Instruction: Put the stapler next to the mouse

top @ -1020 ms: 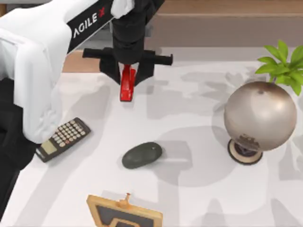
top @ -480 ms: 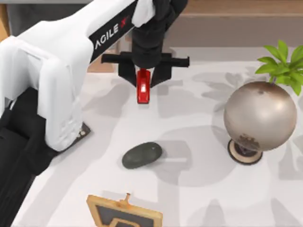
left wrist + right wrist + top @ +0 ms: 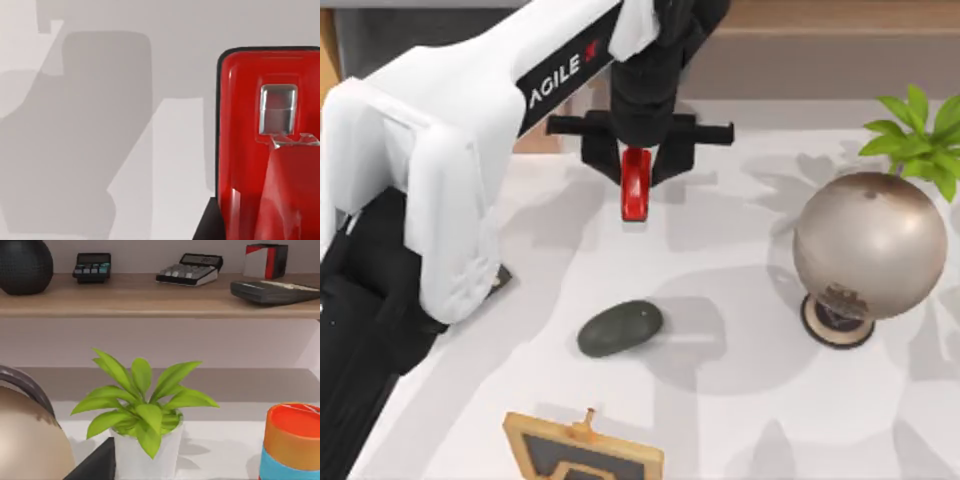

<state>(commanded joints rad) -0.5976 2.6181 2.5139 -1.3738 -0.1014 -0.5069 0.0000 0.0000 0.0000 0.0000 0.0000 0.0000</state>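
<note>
1. At the bottom edge of the top view, left of centre, a wood-framed board (image 3: 583,452) sits on the white desk (image 3: 740,400)
2. Just above it, centre-left, lies the dark oval mouse (image 3: 619,328)
3. At right, a bronze globe (image 3: 869,258) stands before a green potted plant (image 3: 917,133)
4. Upper centre, well apart from the mouse, the left tool (image 3: 637,178) is clamped on the red stapler (image 3: 636,185), which points down-frame
5. The right wrist view faces the plant and a shelf (image 3: 150,304) of calculators

The left arm (image 3: 450,200) covers nearly all of the calculator (image 3: 500,280), and the frame (image 3: 582,455) is cut off by the top view's bottom edge.
</note>
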